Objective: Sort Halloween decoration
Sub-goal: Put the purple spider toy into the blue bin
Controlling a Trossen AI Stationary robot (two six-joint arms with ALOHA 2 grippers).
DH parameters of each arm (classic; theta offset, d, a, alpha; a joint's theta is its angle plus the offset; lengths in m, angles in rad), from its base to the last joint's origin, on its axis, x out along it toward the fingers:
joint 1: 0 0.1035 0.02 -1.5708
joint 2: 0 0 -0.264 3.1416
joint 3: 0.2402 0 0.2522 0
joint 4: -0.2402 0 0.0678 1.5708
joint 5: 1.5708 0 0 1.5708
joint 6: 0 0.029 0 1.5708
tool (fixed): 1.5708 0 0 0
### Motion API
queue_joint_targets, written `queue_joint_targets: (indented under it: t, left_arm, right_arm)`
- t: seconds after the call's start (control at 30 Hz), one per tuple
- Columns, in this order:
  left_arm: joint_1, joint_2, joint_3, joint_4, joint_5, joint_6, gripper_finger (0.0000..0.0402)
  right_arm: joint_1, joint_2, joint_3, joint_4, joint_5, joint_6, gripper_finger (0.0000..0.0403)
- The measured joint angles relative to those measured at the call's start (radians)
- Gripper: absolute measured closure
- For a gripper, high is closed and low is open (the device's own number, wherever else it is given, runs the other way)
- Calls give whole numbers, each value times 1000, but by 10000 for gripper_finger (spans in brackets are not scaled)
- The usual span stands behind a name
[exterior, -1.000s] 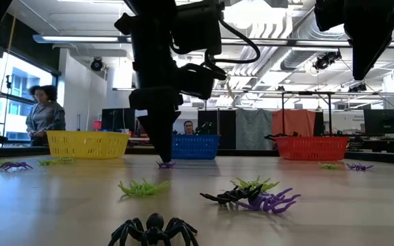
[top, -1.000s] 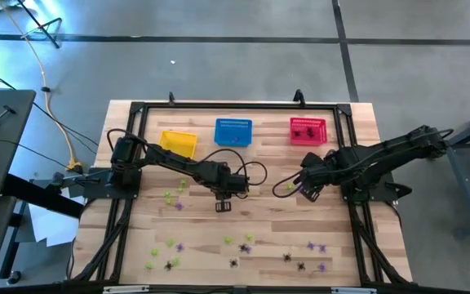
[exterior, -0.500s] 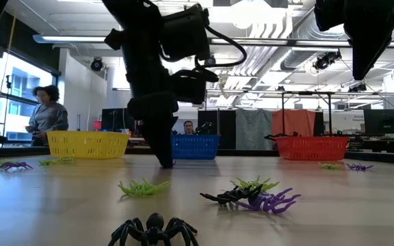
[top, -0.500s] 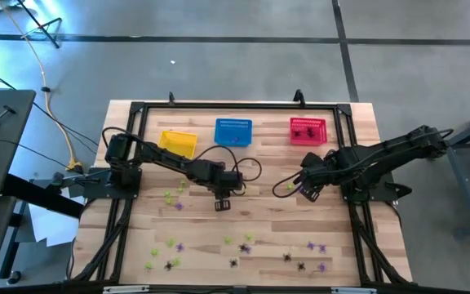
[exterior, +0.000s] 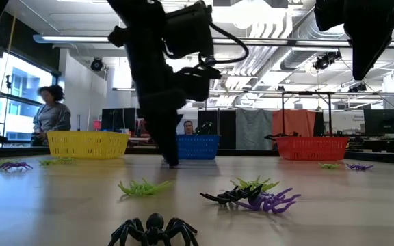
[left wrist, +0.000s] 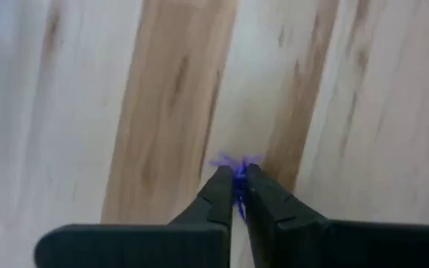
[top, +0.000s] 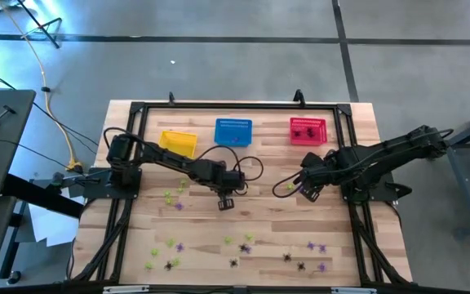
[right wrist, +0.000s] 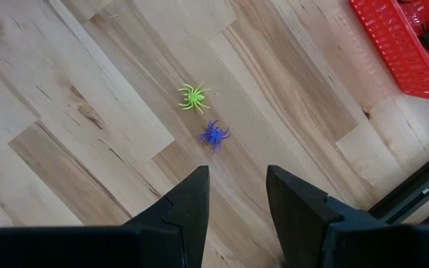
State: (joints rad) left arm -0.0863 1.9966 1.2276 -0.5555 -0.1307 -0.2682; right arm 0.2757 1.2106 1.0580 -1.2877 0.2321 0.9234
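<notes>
The left gripper (left wrist: 236,195) stood at mid-table, fingers pinched on a purple spider (left wrist: 234,170) against the wood; the right gripper (right wrist: 236,195) hovered right of centre, fingers parted, holding nothing.

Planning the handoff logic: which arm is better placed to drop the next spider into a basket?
Left. Its hand is already shut on a purple spider near the table's middle, just before the blue basket. The right hand is open and empty above two spiders.
</notes>
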Motion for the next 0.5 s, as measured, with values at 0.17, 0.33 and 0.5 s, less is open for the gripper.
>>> queue_joint_targets:
  t: [0.17, 0.33, 0.5]
  left_arm:
    - [-5, -32, 32, -59, 9, 8, 400]
    - [-5, -96, 47, -103, -3, 8, 400]
    - [-1, -156, 47, -152, -64, 20, 400]
  right_arm:
    - [0, 0, 0, 3, 0, 0, 273]
    - [0, 0, 0, 16, 0, 0, 273]
    - [0, -1, 0, 28, 0, 0, 273]
